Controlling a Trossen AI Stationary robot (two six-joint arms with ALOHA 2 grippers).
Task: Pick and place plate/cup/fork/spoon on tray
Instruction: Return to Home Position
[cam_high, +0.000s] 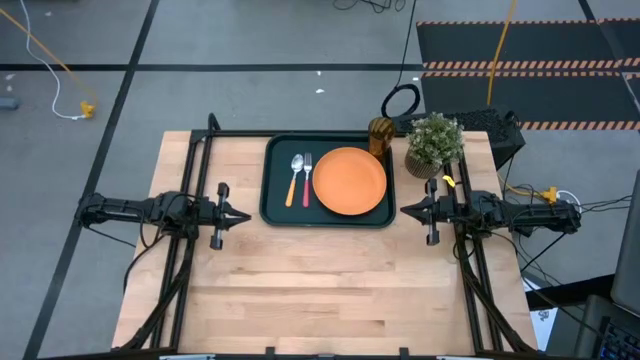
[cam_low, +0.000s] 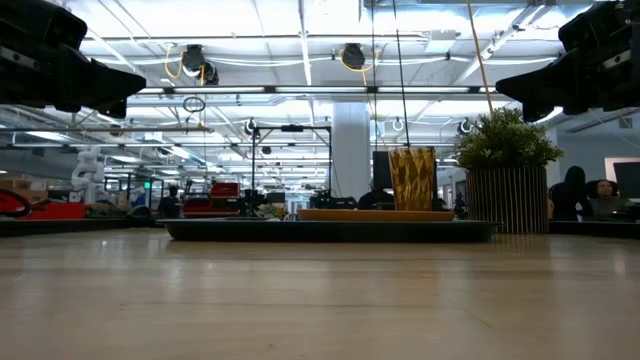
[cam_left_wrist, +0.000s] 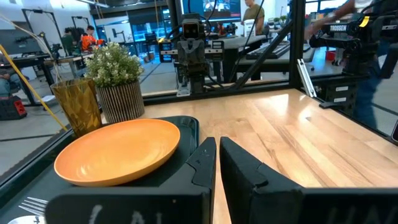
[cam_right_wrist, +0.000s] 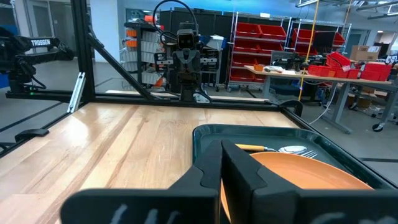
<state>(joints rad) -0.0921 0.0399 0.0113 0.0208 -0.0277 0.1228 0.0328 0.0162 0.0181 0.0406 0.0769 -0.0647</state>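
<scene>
The dark green tray (cam_high: 275, 180) lies at the table's far middle. On it the orange plate (cam_high: 350, 180) lies flat at the right, with the red-handled fork (cam_high: 307, 180) and the orange-handled spoon (cam_high: 294, 180) side by side at the left. The amber cup (cam_high: 381, 135) stands upright at the tray's far right corner; whether on the tray or just beside it, I cannot tell. My left gripper (cam_high: 246, 215) is shut and empty, left of the tray and above the table. My right gripper (cam_high: 402, 210) is shut and empty, right of the tray.
A potted green plant (cam_high: 434, 145) stands on the table right of the cup, near my right arm. The table's near half is bare wood (cam_high: 330, 290). Black frame rails run along the table's left and right sides.
</scene>
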